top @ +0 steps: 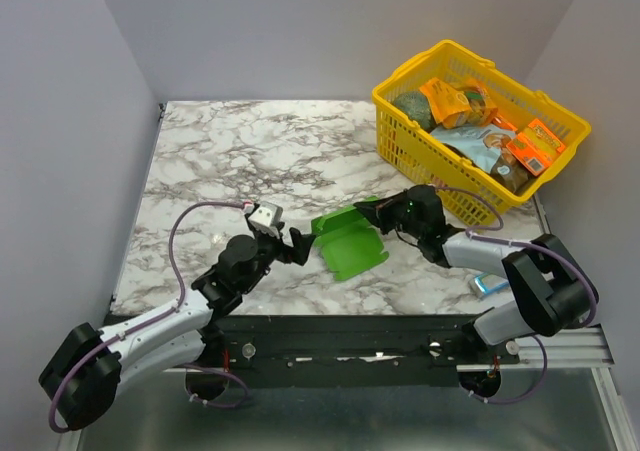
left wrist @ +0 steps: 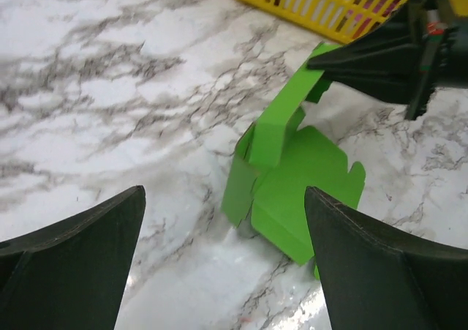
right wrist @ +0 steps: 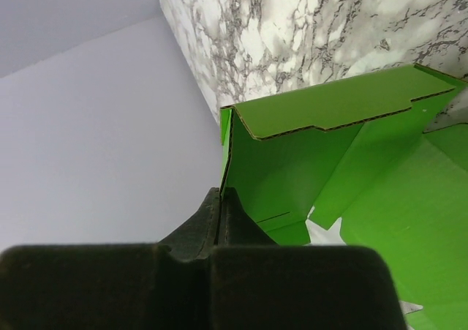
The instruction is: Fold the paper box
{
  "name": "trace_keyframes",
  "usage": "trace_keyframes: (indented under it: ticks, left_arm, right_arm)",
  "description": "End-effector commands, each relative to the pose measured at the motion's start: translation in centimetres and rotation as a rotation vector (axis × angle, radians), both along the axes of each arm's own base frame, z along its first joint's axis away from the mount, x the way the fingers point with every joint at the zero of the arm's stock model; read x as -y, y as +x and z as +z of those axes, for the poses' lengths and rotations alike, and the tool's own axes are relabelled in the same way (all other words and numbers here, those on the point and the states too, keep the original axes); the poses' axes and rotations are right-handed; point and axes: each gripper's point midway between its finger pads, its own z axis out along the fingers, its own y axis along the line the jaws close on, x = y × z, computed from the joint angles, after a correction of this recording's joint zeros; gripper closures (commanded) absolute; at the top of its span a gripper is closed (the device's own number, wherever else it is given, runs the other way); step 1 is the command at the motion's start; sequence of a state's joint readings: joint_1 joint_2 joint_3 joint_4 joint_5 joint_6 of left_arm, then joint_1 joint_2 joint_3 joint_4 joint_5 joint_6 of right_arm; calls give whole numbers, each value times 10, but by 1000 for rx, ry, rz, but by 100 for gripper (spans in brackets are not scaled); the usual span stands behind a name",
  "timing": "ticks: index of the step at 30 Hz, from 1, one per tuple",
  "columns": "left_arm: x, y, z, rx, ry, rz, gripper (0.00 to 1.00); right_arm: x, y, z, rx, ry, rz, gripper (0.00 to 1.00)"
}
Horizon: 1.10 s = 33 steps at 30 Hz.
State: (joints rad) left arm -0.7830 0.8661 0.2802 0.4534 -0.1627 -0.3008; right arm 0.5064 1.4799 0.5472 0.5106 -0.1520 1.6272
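— Any lettering you can make out?
— Nothing legible. The orange packs [top: 535, 146] in the yellow basket [top: 415, 156] have printed panels, but the print is too small to read.
— The pale blue pouch [top: 470, 143] among them?
— Printed too, only a blur. Same for the blue-and-white pack [top: 490, 284] on the table [top: 250, 151], nearer than the basket.
— The paper box [top: 350, 243]?
— Plain green card on every face shown.

Green paper box [top: 350, 243] on marble table [top: 230, 151], right hand [top: 378, 211] at its flap, left hand [top: 298, 245] beside
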Motion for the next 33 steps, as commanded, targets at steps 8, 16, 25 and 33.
trace_keyframes:
  ticks: [8,16,25,33]
  left_arm:
    - [-53,-12,-84,-340,-209,264,2]
    - [-21,-1,-102,-416,-217,135,7]
    - [-3,10,-108,-427,-273,94,13]
    - [-16,9,-125,-448,-302,180,28]
  right_arm:
    - [4,8,14,-14,38,-31,99]
    - [1,8,19,-9,58,-19,100]
    - [-1,6,20,-9,73,-8,100]
    - [-3,4,17,-19,87,3,99]
